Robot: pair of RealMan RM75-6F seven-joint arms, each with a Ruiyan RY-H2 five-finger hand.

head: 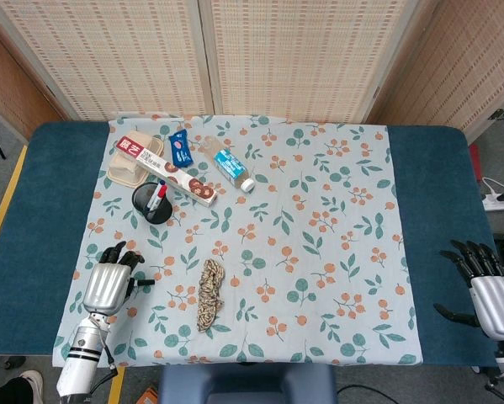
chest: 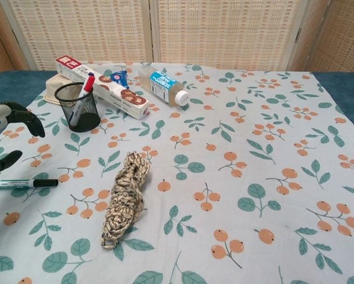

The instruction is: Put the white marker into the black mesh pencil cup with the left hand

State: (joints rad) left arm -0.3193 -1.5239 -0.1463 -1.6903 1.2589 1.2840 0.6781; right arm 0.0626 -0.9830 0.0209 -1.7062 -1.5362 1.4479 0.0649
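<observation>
From the head view the left robot hand (head: 107,286) covers most of the marker (head: 145,283), leaving only its black end showing. The chest view cuts the marker's other end and that hand off at its left edge. The right robot hand (head: 487,290) appears in the head view alone.

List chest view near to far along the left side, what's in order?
White marker → left hand hovering above it, fingers apart → black mesh pencil cup → long biscuit box behind the cup.
</observation>
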